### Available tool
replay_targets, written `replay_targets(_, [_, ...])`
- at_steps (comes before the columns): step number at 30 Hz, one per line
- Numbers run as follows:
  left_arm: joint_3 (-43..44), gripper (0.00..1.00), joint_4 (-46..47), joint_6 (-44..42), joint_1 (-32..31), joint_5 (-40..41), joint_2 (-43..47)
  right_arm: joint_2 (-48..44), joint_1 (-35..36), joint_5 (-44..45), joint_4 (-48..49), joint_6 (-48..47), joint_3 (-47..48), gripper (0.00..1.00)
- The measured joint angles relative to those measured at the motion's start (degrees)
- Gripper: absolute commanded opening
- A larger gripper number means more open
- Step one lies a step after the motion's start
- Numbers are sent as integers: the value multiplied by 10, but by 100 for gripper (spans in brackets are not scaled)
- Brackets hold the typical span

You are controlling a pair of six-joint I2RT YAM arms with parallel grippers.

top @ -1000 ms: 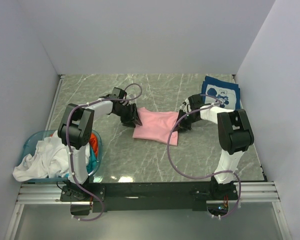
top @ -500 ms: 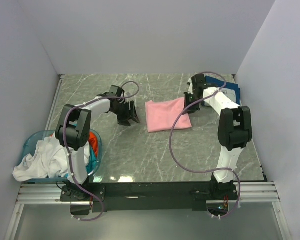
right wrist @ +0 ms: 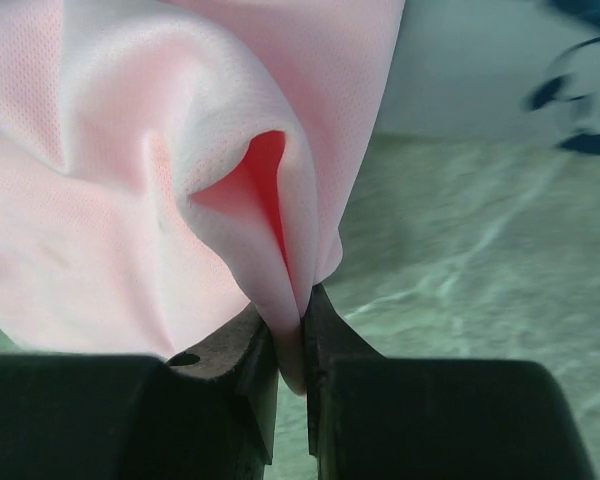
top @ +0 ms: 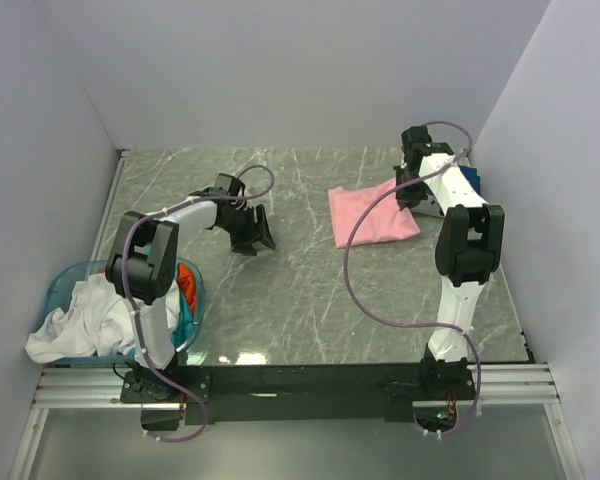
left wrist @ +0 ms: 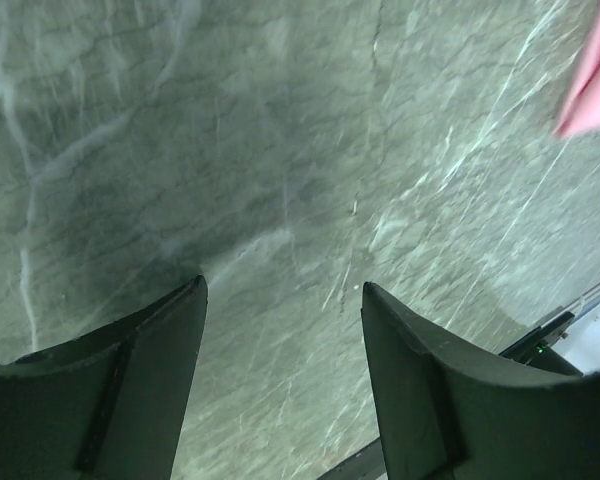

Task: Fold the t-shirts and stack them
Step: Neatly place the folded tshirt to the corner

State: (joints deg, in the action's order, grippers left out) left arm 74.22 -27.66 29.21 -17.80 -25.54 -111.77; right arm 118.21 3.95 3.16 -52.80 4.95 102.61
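The folded light pink t-shirt lies at the back right of the table, its right edge lifted. My right gripper is shut on that edge; the pink cloth bunches between the fingers. The navy t-shirt with white print lies just behind, mostly hidden by the right arm; a blurred bit shows in the right wrist view. My left gripper is open and empty over bare table left of centre; a pink corner shows at its view's upper right.
A translucent blue round basket at the front left holds white, orange and teal shirts. Grey walls close in the table on three sides. The marble tabletop stretches between the arms.
My right gripper has dragged the pink t-shirt from the table's centre toward the back right, next to the navy shirt. My left gripper has let go of it and stayed left of centre.
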Motion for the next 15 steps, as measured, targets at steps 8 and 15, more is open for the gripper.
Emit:
replay_targets(8, [-12, 69, 0, 1, 2, 5, 9, 53, -16, 100, -17, -3, 101, 0])
replay_targets(15, [-31, 69, 9, 6, 2, 8, 20, 91, -16, 193, -21, -16, 165, 0])
